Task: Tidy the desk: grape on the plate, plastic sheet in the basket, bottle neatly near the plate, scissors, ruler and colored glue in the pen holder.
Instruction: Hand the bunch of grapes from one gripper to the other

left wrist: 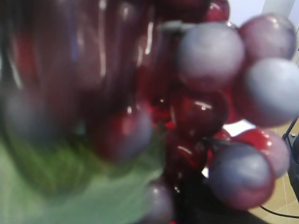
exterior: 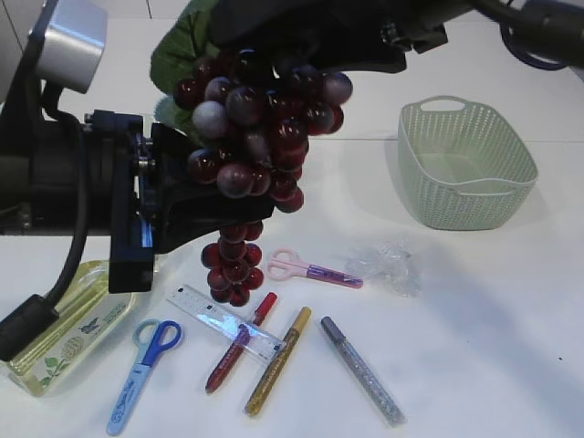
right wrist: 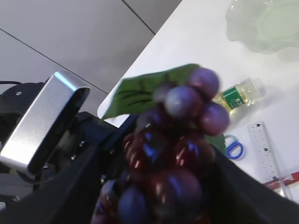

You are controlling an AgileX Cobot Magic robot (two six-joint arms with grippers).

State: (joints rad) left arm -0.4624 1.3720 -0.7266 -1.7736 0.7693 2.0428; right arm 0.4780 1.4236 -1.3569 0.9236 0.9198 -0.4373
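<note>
Only the exterior view lays out the whole desk: the grape bunch (exterior: pixel 254 137) hangs in the air between the two arms, above a blue pair of scissors (exterior: pixel 146 360), a clear ruler (exterior: pixel 224 321), a pink pair of scissors (exterior: pixel 310 269), red (exterior: pixel 239 344), gold (exterior: pixel 278 360) and silver (exterior: pixel 361 370) glue pens, a crumpled plastic sheet (exterior: pixel 388 265) and, further right, the green basket (exterior: pixel 465 164). The bottle (exterior: pixel 64 342) lies on its side at the lower left edge. The right wrist view alone shows the pale plate (right wrist: pixel 264 23) at the far end of the table, well apart from the grapes. The left wrist view is filled by blurred red and purple berries pressed close to the lens. The left gripper (exterior: pixel 196 205) comes in from the side with its dark fingers closed narrowly on the middle of the bunch. The right gripper (exterior: pixel 301 46) sits over the top by the green leaf (exterior: pixel 182 46); whether its jaws grip or have let go I cannot tell
</note>
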